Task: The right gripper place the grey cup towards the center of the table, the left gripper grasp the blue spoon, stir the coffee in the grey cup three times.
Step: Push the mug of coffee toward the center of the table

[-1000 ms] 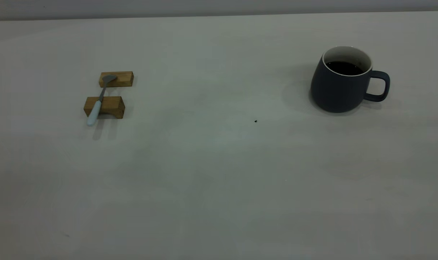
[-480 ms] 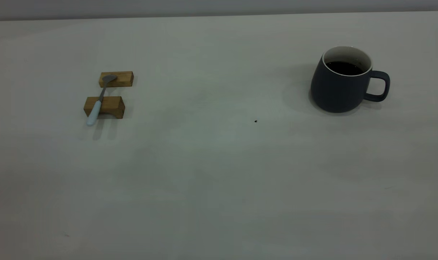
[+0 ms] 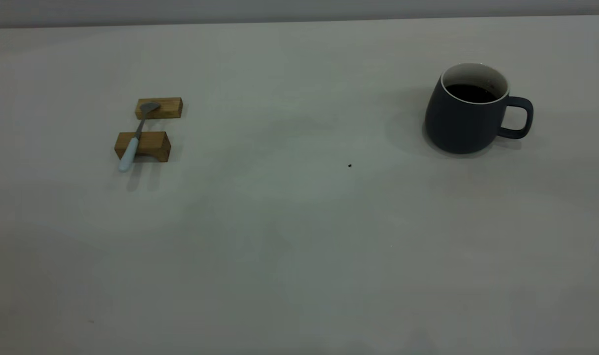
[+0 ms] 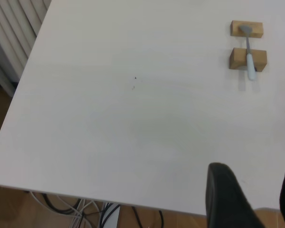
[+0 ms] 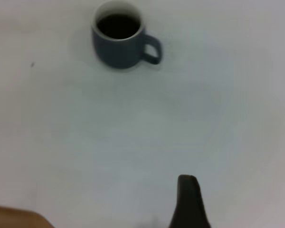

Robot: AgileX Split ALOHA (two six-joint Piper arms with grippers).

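Observation:
The grey cup (image 3: 465, 121) stands upright at the table's (image 3: 299, 236) far right, handle pointing right, with dark coffee (image 3: 471, 92) inside. Far left, the blue spoon (image 3: 131, 148) lies across two tan wooden blocks (image 3: 151, 146), its bowl on the farther block (image 3: 166, 108). Neither gripper shows in the exterior view. In the left wrist view my left gripper (image 4: 255, 166) is open and empty over the table's near edge, well short of the spoon (image 4: 249, 59). The right wrist view shows part of my right gripper (image 5: 187, 190), far from the cup (image 5: 118, 47) and touching nothing.
A tiny dark speck (image 3: 349, 165) marks the table between spoon and cup. The left wrist view shows the table's edge (image 4: 85, 194) with cables (image 4: 80, 209) and wooden floor below, and white slats (image 4: 12, 33) beyond the table's side.
Cup, spoon and blocks have stayed where they were. Only faint shading on the near part of the table shifts.

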